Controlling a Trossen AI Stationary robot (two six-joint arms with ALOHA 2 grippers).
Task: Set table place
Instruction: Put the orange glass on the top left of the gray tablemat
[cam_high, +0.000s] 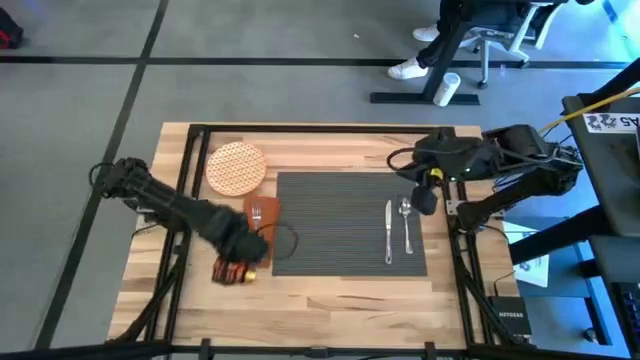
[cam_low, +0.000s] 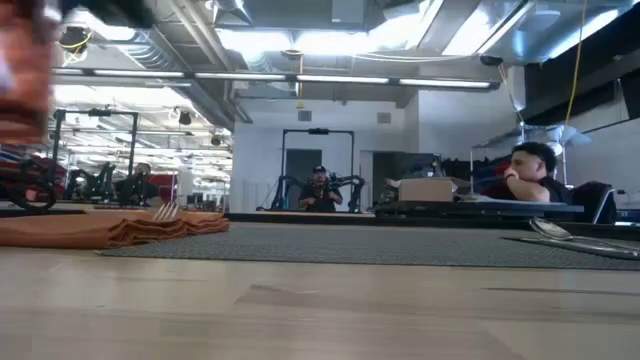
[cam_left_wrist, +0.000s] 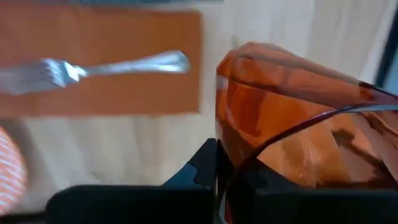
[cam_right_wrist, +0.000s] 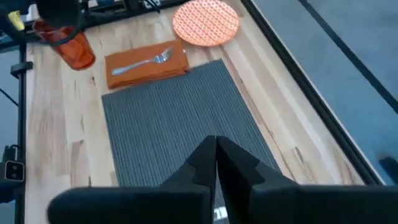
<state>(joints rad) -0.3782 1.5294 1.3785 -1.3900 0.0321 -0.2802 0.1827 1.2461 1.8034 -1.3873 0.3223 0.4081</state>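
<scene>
Orange cup (cam_left_wrist: 292, 118), gripped in the left gripper (cam_high: 240, 262) fingers near the table's (cam_high: 330, 300) front left corner; right gripper (cam_right_wrist: 214, 155) fingers closed, empty, above the placemat (cam_high: 340, 220).

My two arms are matte black, jointed, with thick links. Right arm (cam_high: 500, 165) carries a yellow tag and looping black cables.

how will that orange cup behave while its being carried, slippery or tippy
The cup looks like smooth, glossy clear plastic, so probably light and somewhat slippery. The left gripper pinches only its rim wall, so it may swing or tilt. It looks tilted in the right wrist view, and might tip if set down that way.
</scene>
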